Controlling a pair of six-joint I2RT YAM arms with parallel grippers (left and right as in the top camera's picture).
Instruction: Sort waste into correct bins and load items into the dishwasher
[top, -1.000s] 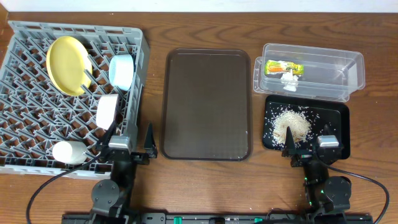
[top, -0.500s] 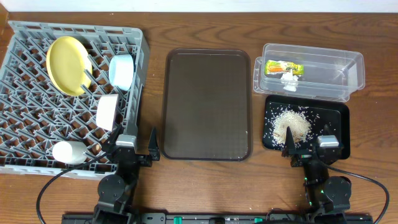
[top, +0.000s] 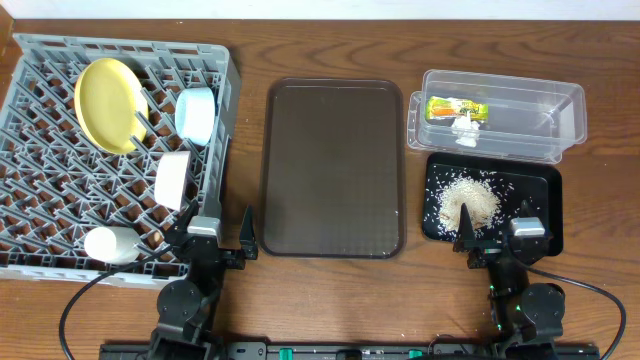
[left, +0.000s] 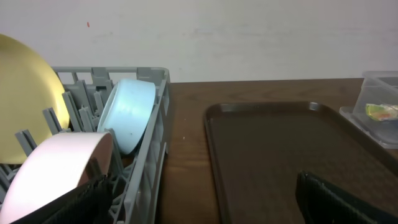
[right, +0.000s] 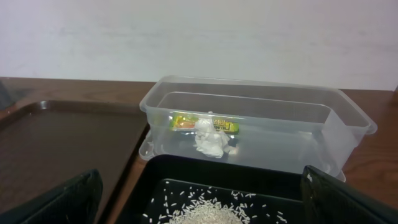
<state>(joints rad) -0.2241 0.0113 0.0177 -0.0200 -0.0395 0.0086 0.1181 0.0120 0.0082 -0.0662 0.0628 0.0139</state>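
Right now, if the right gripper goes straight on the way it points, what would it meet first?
The right gripper would probably meet the white wall behind the clear tub first, passing over the rice in the black tray; its height is unclear.

Brown wood-grain counter (top: 420, 295). Directly on it: grey dish rack (top: 40, 150) far left, dark brown serving tray (top: 333, 170) in the middle, clear plastic tub (top: 530, 110) at back right, glossy black tray (top: 540, 195) just in front of the tub.
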